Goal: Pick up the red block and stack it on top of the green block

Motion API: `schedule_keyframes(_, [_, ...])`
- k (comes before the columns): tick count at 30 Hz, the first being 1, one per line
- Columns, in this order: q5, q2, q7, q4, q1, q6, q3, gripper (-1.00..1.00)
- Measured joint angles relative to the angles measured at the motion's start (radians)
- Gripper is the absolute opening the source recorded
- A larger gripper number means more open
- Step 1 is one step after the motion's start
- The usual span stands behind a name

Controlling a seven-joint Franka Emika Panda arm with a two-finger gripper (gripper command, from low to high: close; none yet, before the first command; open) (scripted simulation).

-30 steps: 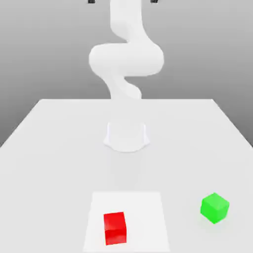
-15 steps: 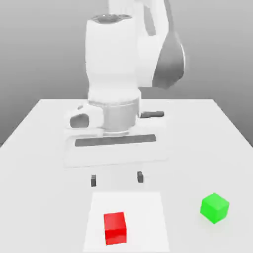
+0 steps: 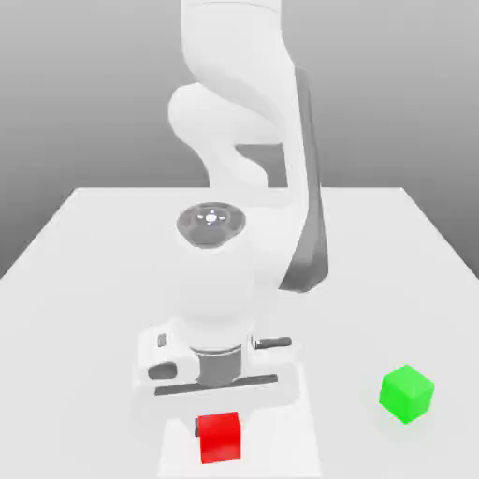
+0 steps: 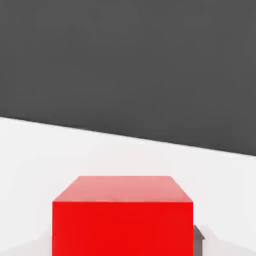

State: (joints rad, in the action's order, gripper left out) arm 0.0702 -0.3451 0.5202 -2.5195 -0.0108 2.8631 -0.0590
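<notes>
Fingers (image 4: 198,235) hidden behind hand so grip state unclear, gripper (image 3: 221,426) sitting over red block (image 3: 220,437) lower center; needing centered squeeze before lifting toward green block (image 3: 407,393) lower right.

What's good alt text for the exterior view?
A white robot arm reaches down over a small red cube near the front of a white table, its gripper right at the cube. A small green cube sits apart toward the exterior view's right.
</notes>
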Motion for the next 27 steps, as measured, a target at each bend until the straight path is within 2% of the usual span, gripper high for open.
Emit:
schedule_keyframes(6, [-0.037,0.175,0.038,-0.028,-0.024,-0.147,-0.004,-1.00])
schedule_keyframes(18, [-0.075,0.299,0.278,-0.062,-0.369,-0.236,0.229,-1.00])
schedule_keyframes(23, [-0.143,0.167,0.346,-0.058,-0.389,-0.110,0.212,-1.00])
schedule_keyframes(24, [-0.157,0.136,0.356,-0.057,-0.395,-0.081,0.205,1.00])
schedule_keyframes(27, [-0.157,0.136,0.356,-0.057,-0.395,-0.081,0.205,1.00])
